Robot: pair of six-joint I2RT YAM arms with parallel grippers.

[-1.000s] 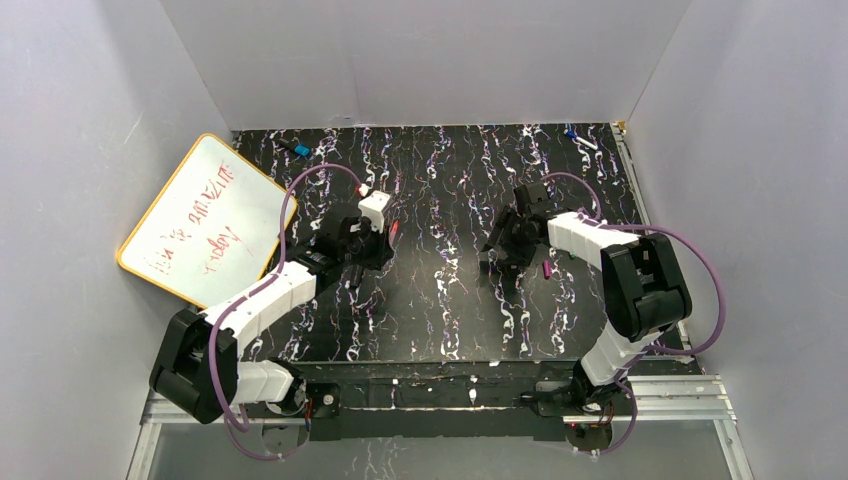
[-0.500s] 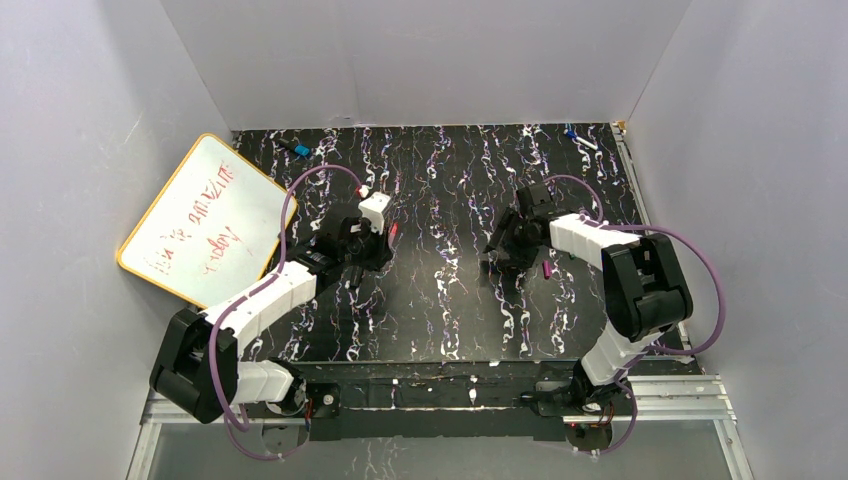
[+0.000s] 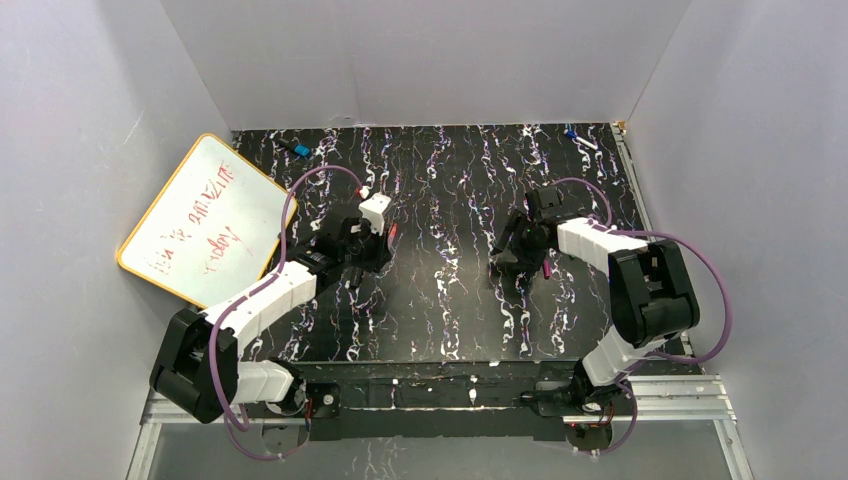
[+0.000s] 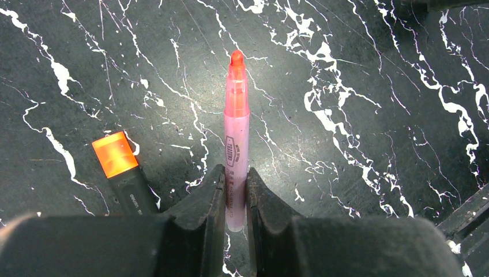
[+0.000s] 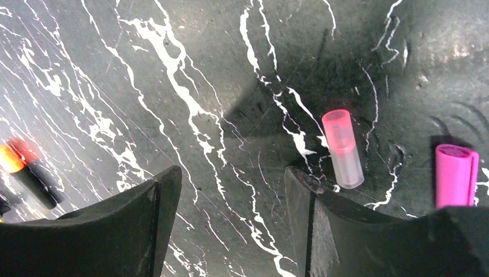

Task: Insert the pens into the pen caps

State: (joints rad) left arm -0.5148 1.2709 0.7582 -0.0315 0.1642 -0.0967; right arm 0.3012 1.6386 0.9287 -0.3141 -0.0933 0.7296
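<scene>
My left gripper (image 4: 235, 183) is pinched tight on the pale pen (image 4: 237, 133) with the red-orange tip, over the left half of the table (image 3: 450, 330). A black pen (image 4: 128, 176) lies just beside it. My right gripper (image 5: 230, 187) hangs over the right half, jaws spread around nothing. A clear pink cap (image 5: 342, 148) and a magenta cap (image 5: 455, 173) lie just outside one finger.

My left end effector (image 4: 235, 176) hides the black marker (image 4: 128, 180) low down; my right end effector (image 5: 233, 182) partly covers the magenta cap (image 5: 455, 173); writing on the whiteboard (image 3: 200, 215) is unreadable.
</scene>
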